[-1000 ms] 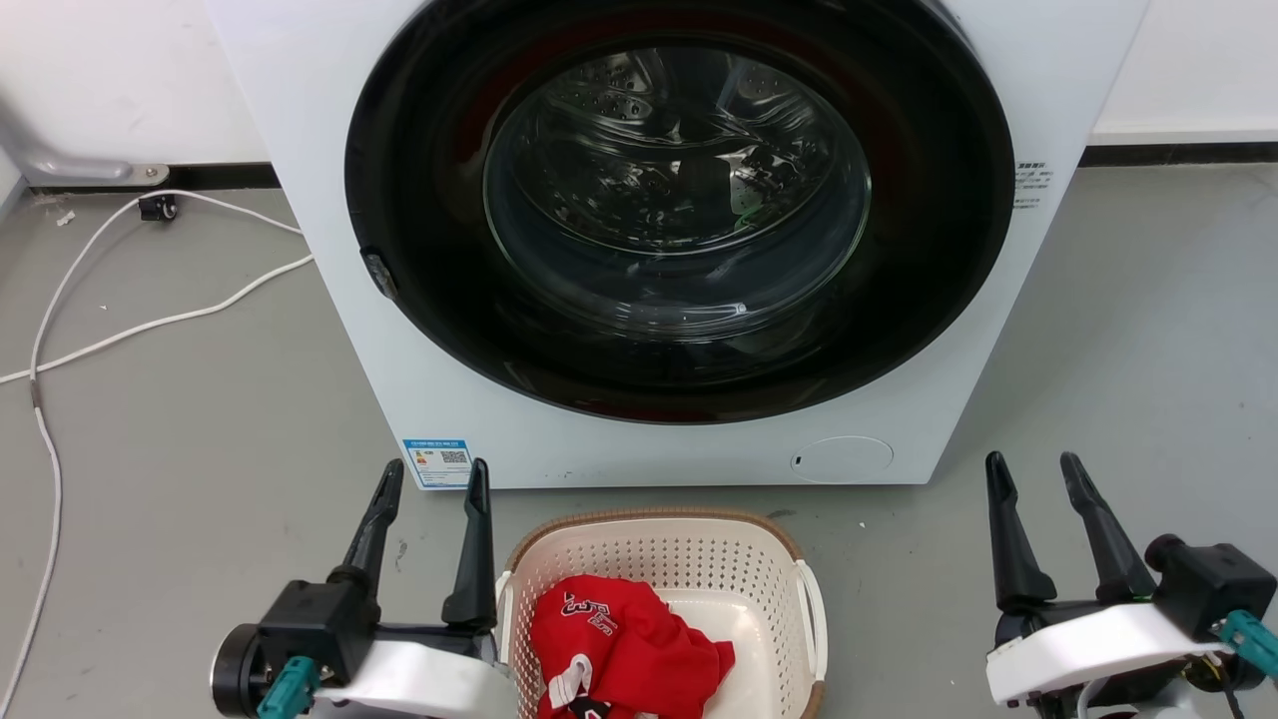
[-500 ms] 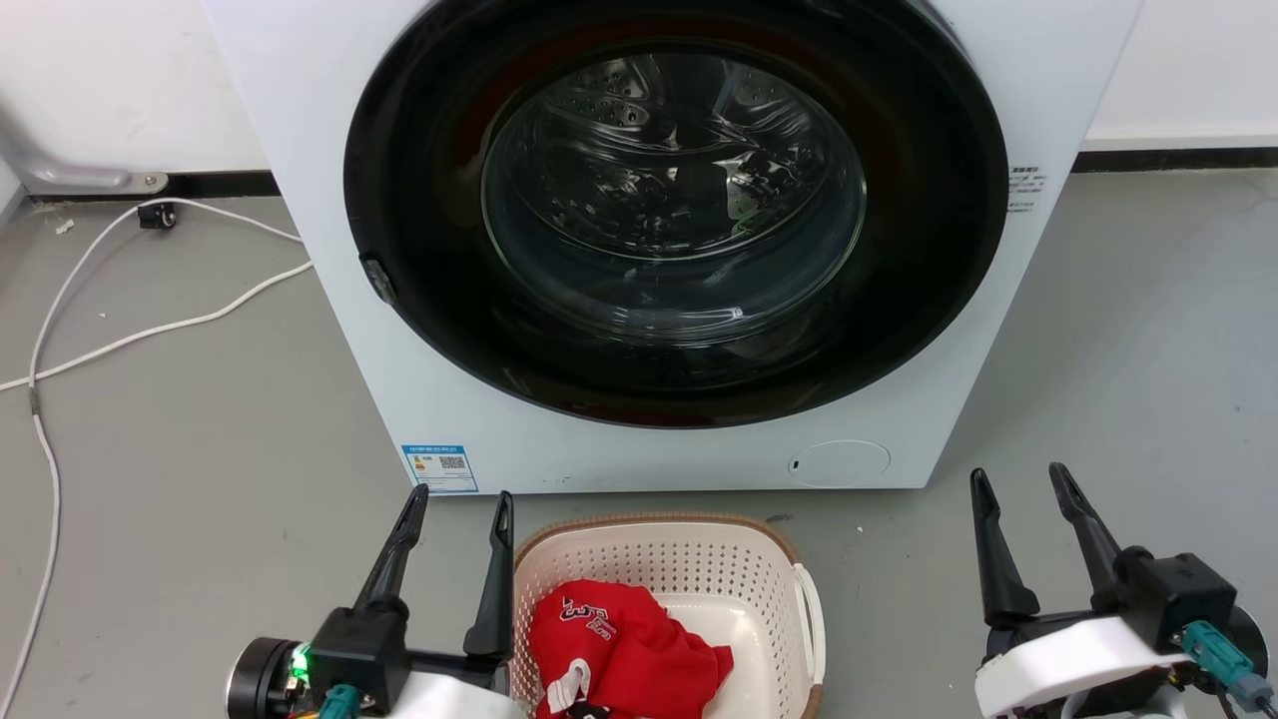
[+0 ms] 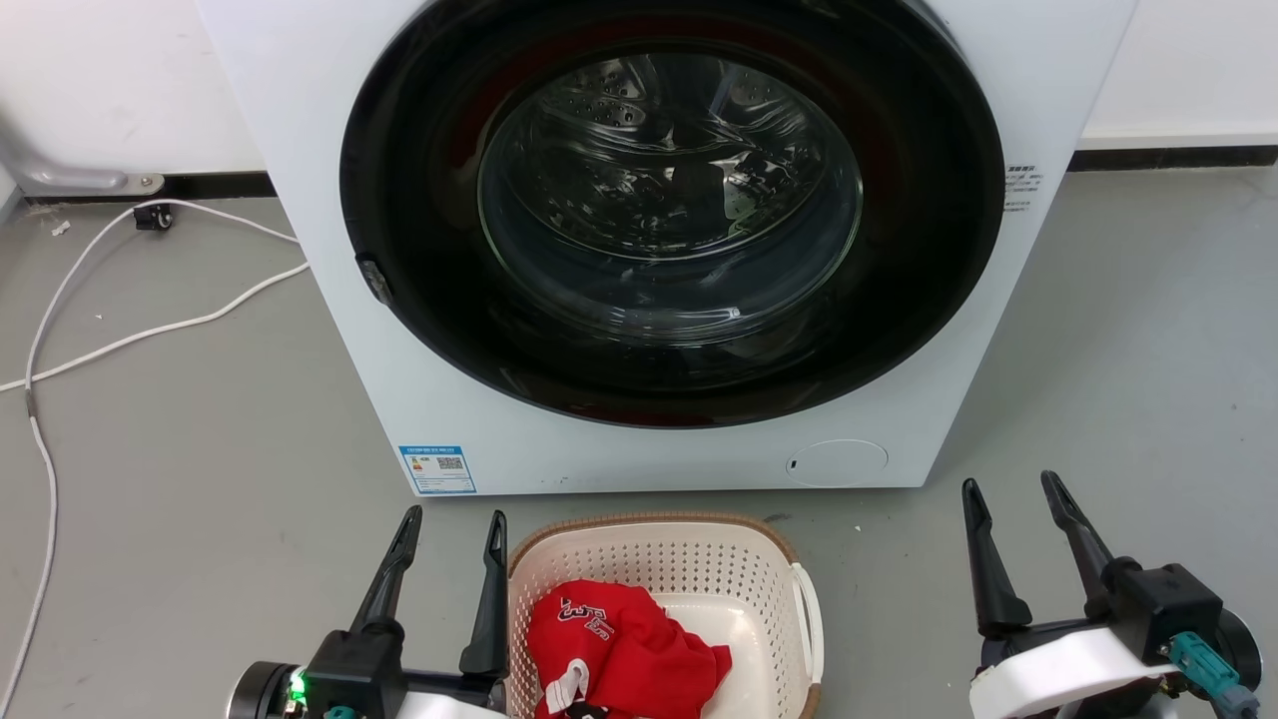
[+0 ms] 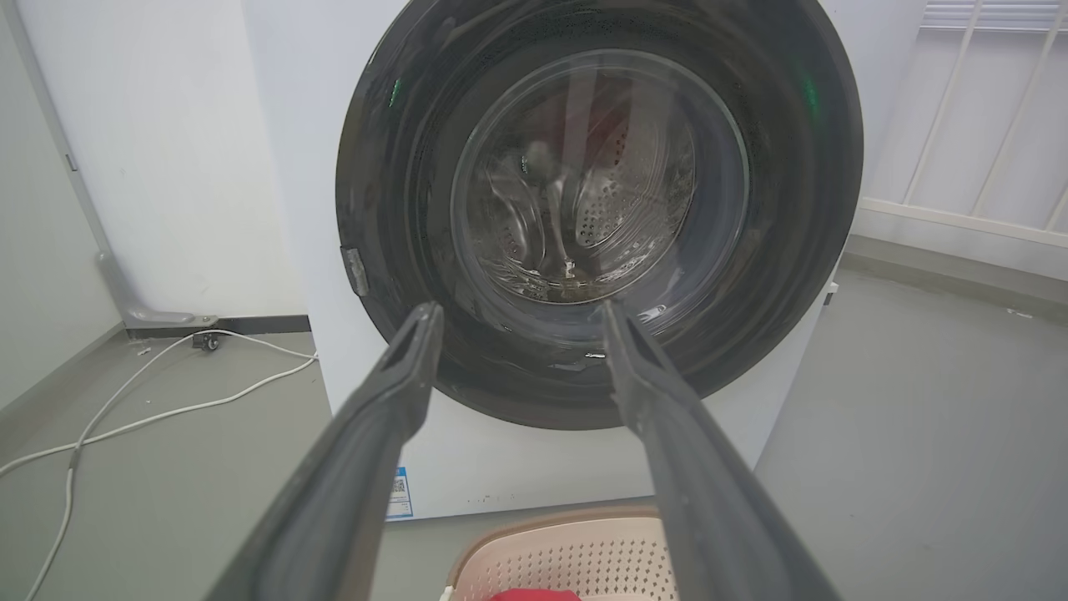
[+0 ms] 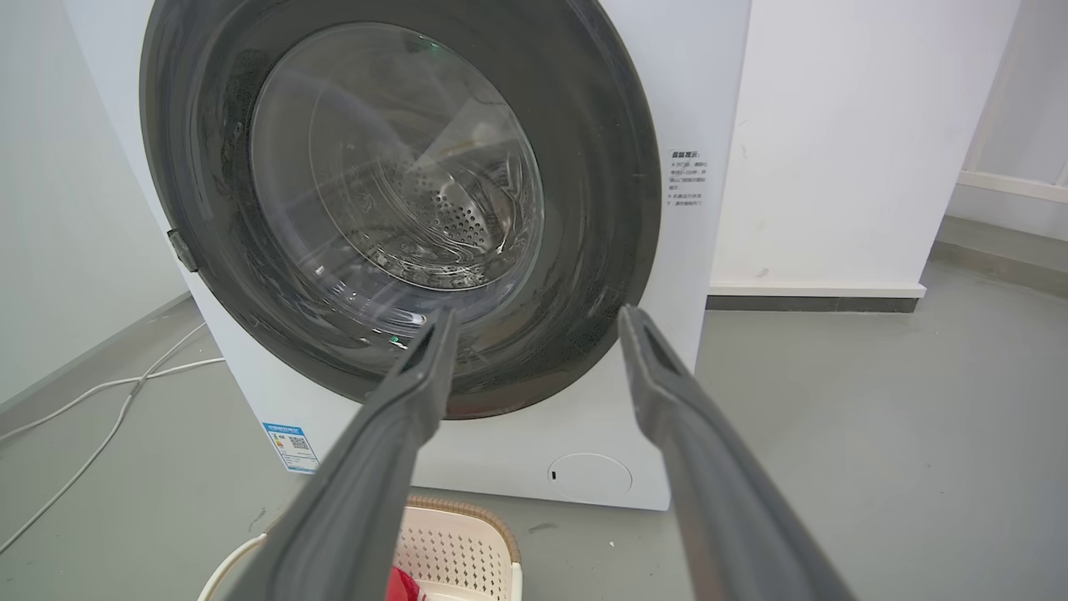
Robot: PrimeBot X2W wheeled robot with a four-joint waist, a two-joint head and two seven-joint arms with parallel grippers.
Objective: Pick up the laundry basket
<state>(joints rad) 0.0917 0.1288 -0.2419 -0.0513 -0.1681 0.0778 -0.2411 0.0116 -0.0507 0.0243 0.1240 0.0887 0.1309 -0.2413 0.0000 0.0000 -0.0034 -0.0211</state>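
Laundry basket (image 3: 659,564) on floor (image 3: 200,449) between my grippers, its side just beside my left gripper (image 3: 454,514). My right gripper (image 3: 1009,481) stands well apart from it. Both spread wide, empty.

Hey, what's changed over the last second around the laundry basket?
The left end effector and right end effector, both open, slid down the head view and slightly inward toward the laundry basket; neither grasped anything. Basket, red garment and washing machine stayed put.
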